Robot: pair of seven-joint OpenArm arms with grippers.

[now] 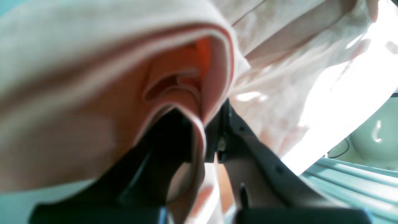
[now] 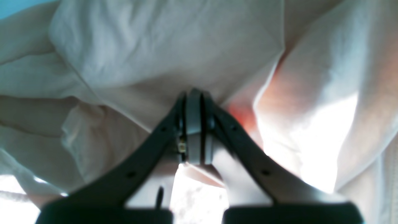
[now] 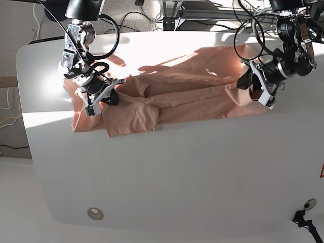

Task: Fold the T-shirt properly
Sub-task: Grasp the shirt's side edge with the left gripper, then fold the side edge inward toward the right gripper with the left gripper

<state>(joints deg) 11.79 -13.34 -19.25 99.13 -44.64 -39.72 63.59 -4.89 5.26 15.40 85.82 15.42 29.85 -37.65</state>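
The salmon-pink T-shirt (image 3: 187,96) lies wrinkled and partly doubled over across the far half of the white table. My left gripper (image 3: 250,83) is at the shirt's right end. In the left wrist view this gripper (image 1: 202,137) is shut on a hemmed fold of the T-shirt (image 1: 93,62), and lifted cloth fills most of the picture. My right gripper (image 3: 104,97) is at the shirt's left end. In the right wrist view this gripper (image 2: 194,93) has its pads (image 2: 192,130) pressed together, pinching the T-shirt (image 2: 171,46) at the tips.
The white table (image 3: 177,177) has rounded corners and a small round hole (image 3: 94,213) near its front left. Cables (image 3: 167,15) run behind its far edge. A black plug (image 3: 301,218) sits at the front right corner.
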